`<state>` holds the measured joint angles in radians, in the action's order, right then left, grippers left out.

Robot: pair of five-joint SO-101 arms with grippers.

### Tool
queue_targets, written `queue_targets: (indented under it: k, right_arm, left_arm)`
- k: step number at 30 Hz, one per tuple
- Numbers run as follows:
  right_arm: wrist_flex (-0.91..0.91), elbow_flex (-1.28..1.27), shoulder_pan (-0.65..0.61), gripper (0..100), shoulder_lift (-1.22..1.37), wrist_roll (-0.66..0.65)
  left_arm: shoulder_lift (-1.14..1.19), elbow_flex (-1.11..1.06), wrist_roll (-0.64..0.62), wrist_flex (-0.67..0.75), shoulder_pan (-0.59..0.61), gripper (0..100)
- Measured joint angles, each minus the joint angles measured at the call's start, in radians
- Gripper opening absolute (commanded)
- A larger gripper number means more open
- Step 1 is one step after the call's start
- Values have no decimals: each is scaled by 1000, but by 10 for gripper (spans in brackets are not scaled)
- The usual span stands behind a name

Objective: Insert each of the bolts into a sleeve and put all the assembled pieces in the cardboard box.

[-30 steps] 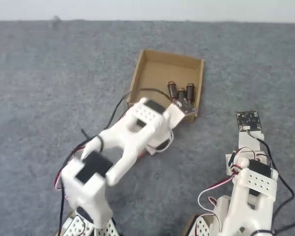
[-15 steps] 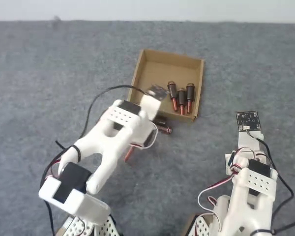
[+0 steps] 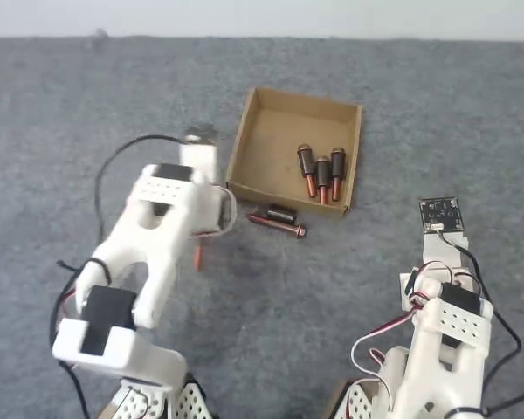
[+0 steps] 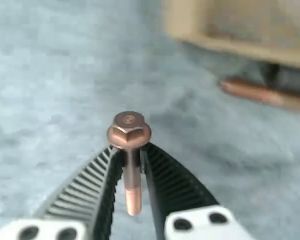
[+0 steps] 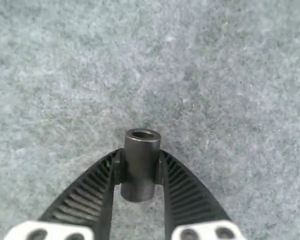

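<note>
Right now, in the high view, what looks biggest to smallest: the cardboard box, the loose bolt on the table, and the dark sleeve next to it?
1. cardboard box, by far the biggest.
2. loose bolt, long and thin.
3. dark sleeve, shorter than the bolt but thicker.

Lit brightly and evenly from overhead in the high view. Shows only soft, faint shading on the grey table (image 3: 419, 105) just right of the left arm (image 3: 157, 236), lower centre of the frame. Darkens slightly along the inner left wall of the box (image 3: 244, 144). Catches a small highlight on the bolt (image 4: 129, 131) head and a dull sheen on the sleeve (image 5: 141, 160) rim in the wrist views.
</note>
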<state>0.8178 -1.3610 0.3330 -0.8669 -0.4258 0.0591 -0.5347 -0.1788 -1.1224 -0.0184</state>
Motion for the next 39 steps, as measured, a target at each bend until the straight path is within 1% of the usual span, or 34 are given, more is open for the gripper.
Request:
queue_targets:
  k: [3, 8, 13, 17, 21, 31, 36, 39]
  right_arm:
    - [-3, 0, 0, 9, 0, 0]
    - [-51, 0, -77, 8, 0, 0]
    - [-158, 0, -164, 7, 0, 0]
    - [-284, 0, -238, 7, 0, 0]
    - [-404, 0, -321, 7, 0, 0]
    - [-658, 0, -519, 9, 0, 0]
    - [-710, 0, -626, 9, 0, 0]
    - [-713, 0, -663, 10, 0, 0]
  left_arm:
    - [0, 0, -5, 5, 94, 11]
    - [0, -2, -6, 12, 196, 11]
    - [0, -61, -9, 81, 278, 11]
    - [0, -94, 44, 109, 321, 11]
    - [0, -94, 72, 109, 345, 11]
    - [0, -94, 72, 109, 348, 11]
    - [0, -94, 72, 109, 348, 11]
    - [0, -94, 72, 109, 348, 11]
